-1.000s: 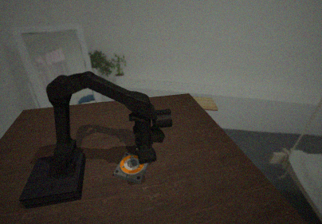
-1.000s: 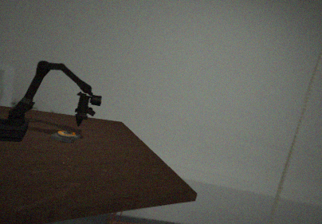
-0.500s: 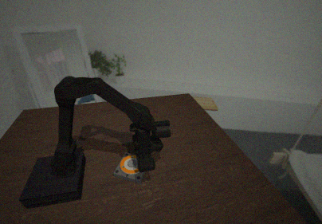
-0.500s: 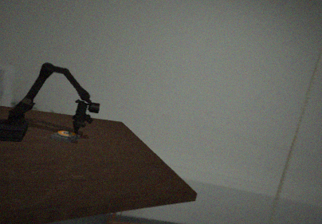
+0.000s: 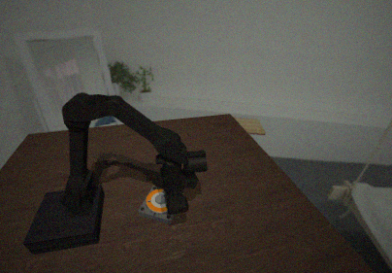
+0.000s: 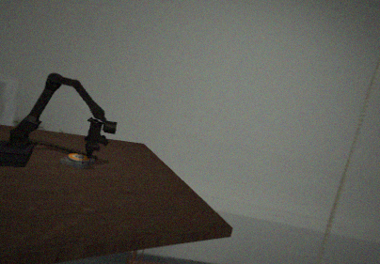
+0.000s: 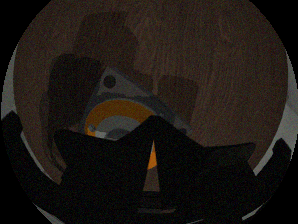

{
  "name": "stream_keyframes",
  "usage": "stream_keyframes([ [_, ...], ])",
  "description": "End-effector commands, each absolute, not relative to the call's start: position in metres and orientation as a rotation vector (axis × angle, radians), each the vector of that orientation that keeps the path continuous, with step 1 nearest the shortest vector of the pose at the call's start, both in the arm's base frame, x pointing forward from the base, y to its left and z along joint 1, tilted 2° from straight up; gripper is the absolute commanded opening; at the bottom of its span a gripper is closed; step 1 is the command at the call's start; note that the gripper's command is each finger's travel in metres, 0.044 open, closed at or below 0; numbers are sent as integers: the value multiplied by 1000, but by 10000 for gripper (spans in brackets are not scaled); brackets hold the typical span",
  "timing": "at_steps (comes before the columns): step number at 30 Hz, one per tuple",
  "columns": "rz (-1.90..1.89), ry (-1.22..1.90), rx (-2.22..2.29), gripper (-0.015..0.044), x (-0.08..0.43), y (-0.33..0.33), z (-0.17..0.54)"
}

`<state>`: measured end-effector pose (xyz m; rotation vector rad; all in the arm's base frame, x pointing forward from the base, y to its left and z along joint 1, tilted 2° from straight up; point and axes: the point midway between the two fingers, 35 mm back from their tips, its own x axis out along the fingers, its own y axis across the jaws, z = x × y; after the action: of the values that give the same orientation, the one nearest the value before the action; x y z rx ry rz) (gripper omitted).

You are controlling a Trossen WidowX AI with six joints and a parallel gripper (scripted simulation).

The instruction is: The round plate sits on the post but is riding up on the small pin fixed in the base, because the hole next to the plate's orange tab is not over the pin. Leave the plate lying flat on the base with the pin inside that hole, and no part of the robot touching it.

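Observation:
The round plate, an orange ring with a paler centre point(image 5: 151, 204) point(image 6: 75, 156) point(image 7: 117, 107), sits on the grey base point(image 5: 153, 215) point(image 6: 74, 164) point(image 7: 131, 90). My gripper point(image 5: 178, 211) point(image 6: 89, 156) point(image 7: 154, 120) is shut with nothing seen between its fingers. It is low, tips down, at the plate's side away from the arm's foot; whether it touches the plate I cannot tell. In the wrist view it covers much of the plate, and some orange shows through the finger gap. A small grey round spot point(image 7: 92, 128) shows on the ring. The tab, the pin and the plate's tilt cannot be made out.
The base lies on the brown wooden table point(image 5: 233, 221) point(image 6: 141, 199) point(image 7: 225, 55), near the arm's dark foot point(image 5: 65, 221) point(image 6: 15, 155). Dark shadows of the arm fall beside the base. A corner hole point(image 7: 109, 81) of the base shows in the wrist view.

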<state>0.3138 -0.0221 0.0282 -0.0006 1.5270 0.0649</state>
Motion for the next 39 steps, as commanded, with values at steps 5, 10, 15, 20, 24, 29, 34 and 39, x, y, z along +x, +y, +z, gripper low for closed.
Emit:
stream_keyframes([
  [5,62,1531,-6,0,303,-32,26],
  [10,62,1531,-7,0,298,-35,26],
  [15,62,1532,-7,0,293,-38,26],
  [20,62,1532,-7,0,288,-41,27],
  [24,62,1533,-7,0,283,-42,27],
  [29,62,1533,-7,0,277,-44,28],
  [34,61,1534,-7,0,270,-44,28],
  [39,61,1534,-7,0,267,-44,28],
])
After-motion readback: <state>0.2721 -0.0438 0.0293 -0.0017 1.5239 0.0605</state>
